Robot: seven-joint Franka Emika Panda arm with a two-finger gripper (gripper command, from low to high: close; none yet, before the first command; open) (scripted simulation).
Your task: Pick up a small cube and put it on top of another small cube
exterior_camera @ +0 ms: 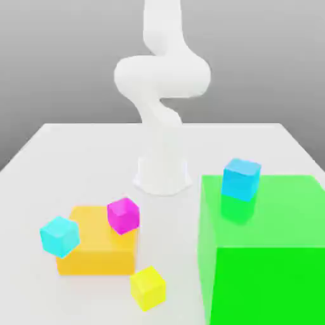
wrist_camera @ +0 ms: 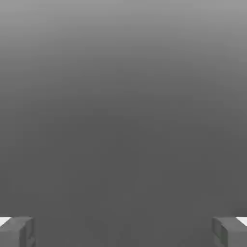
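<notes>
Jaws (wrist_camera: pixel 123 231) are wide, the two fingers well apart with nothing between them in the hand view. Background there is plain grey shading.

Using the orange block (exterior_camera: pixel 98 251) as reference, all directions as in the exterior view:
- Yellow cube (exterior_camera: pixel 148 289), the one to pick: just off the block's near right corner, toward the camera. Tilted, one corner pointing down. Can't tell if it touches the surface (exterior_camera: pixel 171 222).
- Magenta cube (exterior_camera: pixel 124 216), the one to stack on: at the block's right edge, toward the far side, overlapping its top in the picture. Also tilted. Can't tell if it's in contact with the block.
- Cyan cube (exterior_camera: pixel 60 237): at the block's left edge, partly over it in the picture, also tilted. Contact unclear.
- Green block (exterior_camera: pixel 266 254): right of the orange one, with a gap between; much bigger and taller.
- Blue cube (exterior_camera: pixel 241 179): well right of the orange block, over the green block's top at its far left part. Tilted, darker green patch just below it. Can't tell if it touches.
- Arm (exterior_camera: pixel 162 76): white, base beyond the orange block and to its right, links running up past the picture's top edge.

Yellow isn't on magenta; the two are apart.
</notes>
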